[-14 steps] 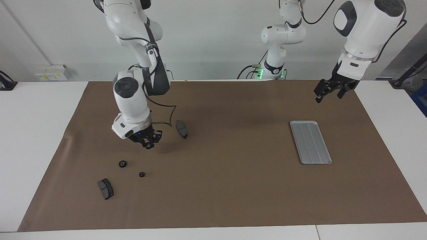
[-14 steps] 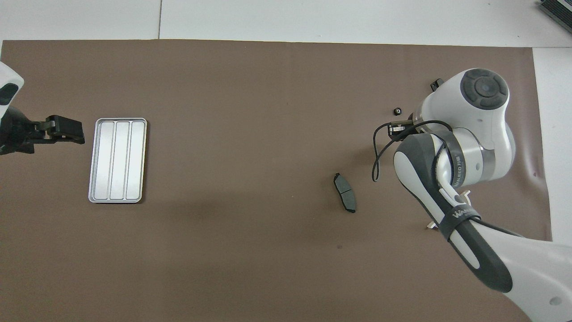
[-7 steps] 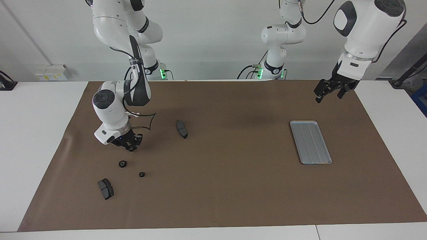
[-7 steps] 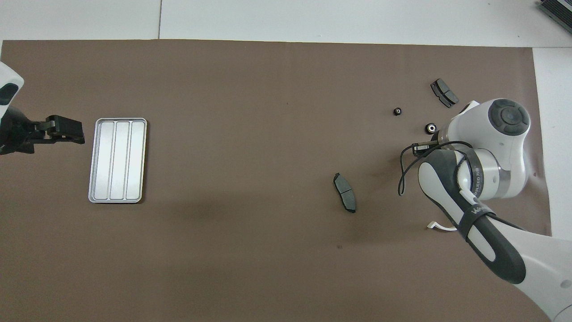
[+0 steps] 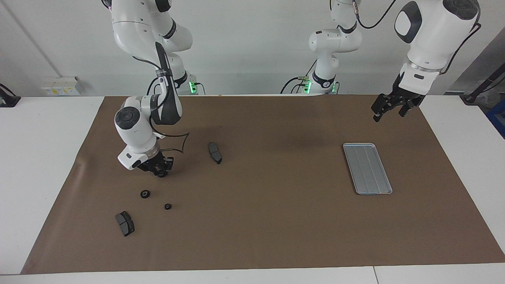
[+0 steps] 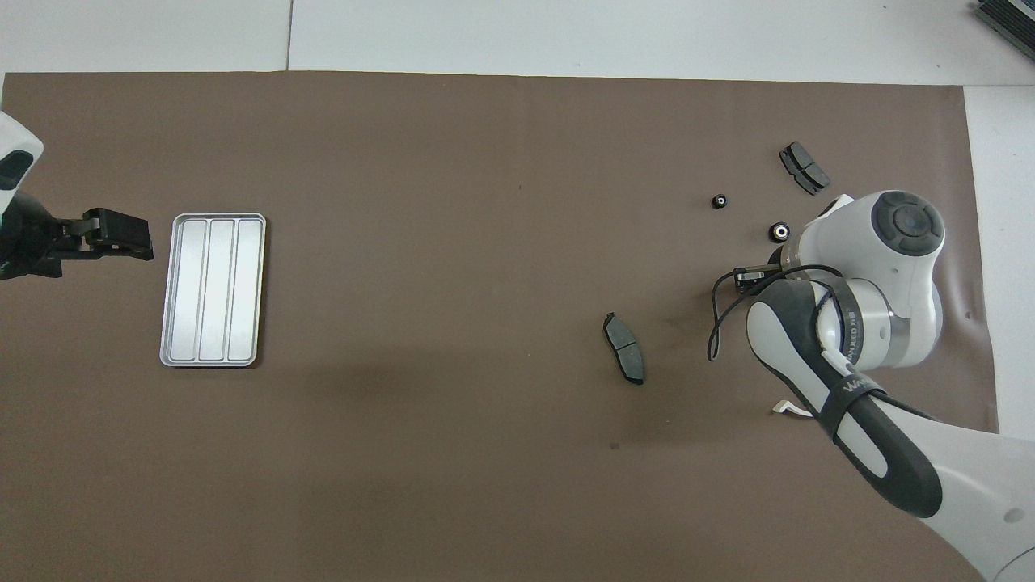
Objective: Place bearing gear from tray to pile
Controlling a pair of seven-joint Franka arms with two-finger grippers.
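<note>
The silver-grey tray (image 5: 367, 168) (image 6: 213, 289) lies with nothing in it toward the left arm's end of the table. The pile is two small black ring gears (image 5: 145, 193) (image 5: 167, 206), also seen from overhead as gears (image 6: 779, 232) (image 6: 718, 201), toward the right arm's end. My right gripper (image 5: 160, 172) (image 6: 748, 276) hangs low over the brown mat close beside them. A small black round bearing gear (image 5: 161, 174) shows at its tip. My left gripper (image 5: 388, 109) (image 6: 121, 234) waits open and empty, raised beside the tray.
One dark grey brake pad (image 5: 215, 152) (image 6: 624, 348) lies nearer the table's middle. Another brake pad (image 5: 124, 223) (image 6: 804, 168) lies farther from the robots than the gears. A white bracket (image 6: 788, 408) peeks out beside the right arm. The brown mat (image 5: 276, 221) covers the table.
My right gripper swung with the gear toward the right arm's end of the table, near the two gears, then shifted slightly back. The left arm has not moved.
</note>
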